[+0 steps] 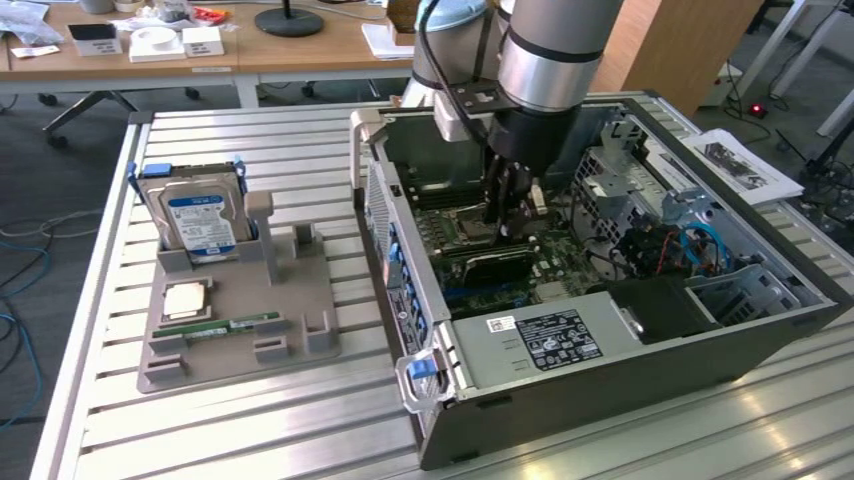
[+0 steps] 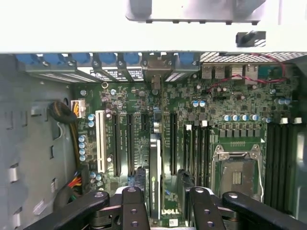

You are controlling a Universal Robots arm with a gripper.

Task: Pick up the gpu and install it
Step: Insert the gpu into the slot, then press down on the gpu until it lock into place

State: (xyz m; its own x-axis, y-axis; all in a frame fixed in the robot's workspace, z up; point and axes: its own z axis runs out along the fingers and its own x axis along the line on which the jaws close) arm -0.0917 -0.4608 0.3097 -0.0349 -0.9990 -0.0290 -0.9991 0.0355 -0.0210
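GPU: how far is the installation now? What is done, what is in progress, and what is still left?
Done: the gpu stands on edge at a slot of the motherboard, inside the open computer case. In hand: the gripper sits directly over the gpu, close on both sides of it. Left: I cannot tell if the card is fully seated, and the gripper is not yet withdrawn from the case.

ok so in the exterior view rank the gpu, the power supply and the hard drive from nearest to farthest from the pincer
1. gpu: just under the pincer, deep inside the case.
2. power supply: inside the case too, at its near end.
3. hard drive: outside the case, standing in the grey tray on the exterior view's left.
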